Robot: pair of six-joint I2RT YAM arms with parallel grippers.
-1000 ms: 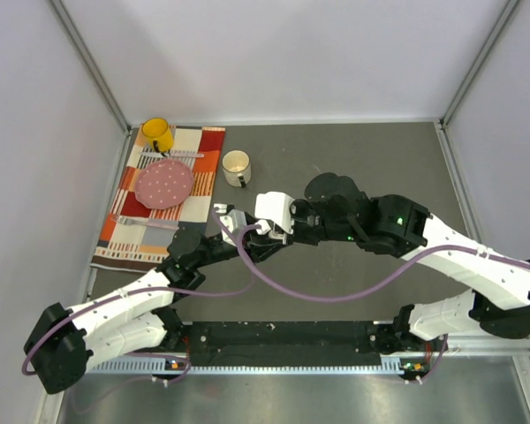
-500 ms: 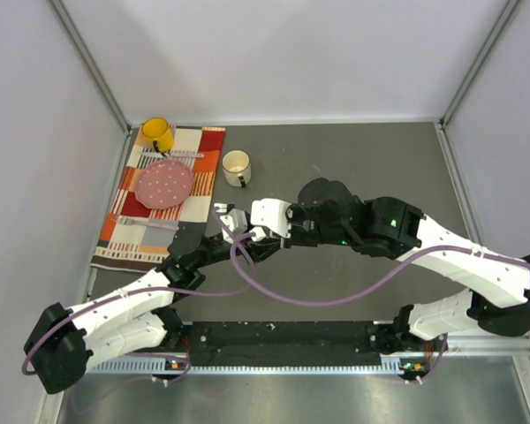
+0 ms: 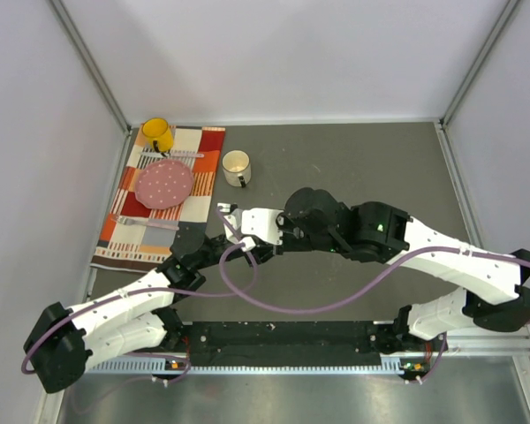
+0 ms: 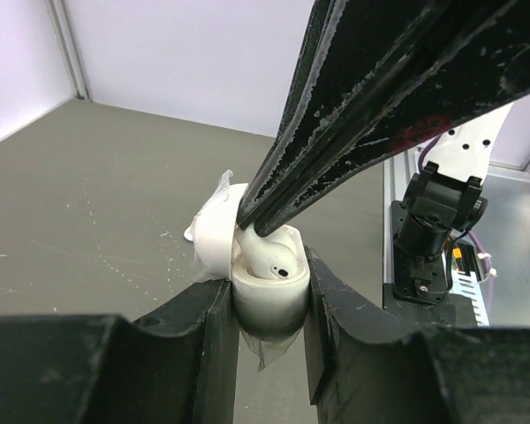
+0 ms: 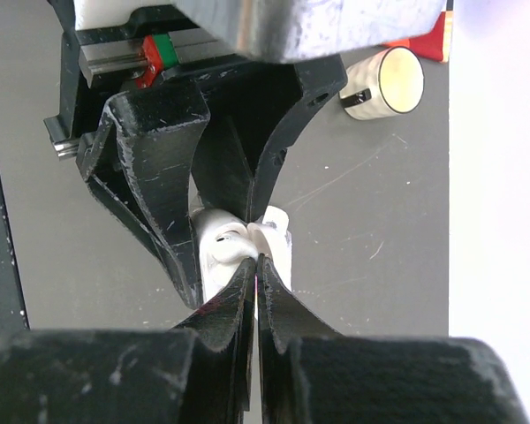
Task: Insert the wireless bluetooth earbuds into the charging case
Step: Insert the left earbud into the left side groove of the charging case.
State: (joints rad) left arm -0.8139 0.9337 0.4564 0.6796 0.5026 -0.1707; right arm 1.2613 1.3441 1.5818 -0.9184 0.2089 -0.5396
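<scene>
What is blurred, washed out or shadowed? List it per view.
Left wrist: charging case and earbud sharp, near left fingers blurred. Right wrist: own fingers soft, right-hand wall washed out. Top external: even light, faint shadows, earbud too small to see.

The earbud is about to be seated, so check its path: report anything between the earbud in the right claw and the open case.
Nothing visible blocks it. The right claw pinches the earbud at the mouth of the charging case, which the left claw grips by its sides. The lid is swung back, off the opening.
</scene>
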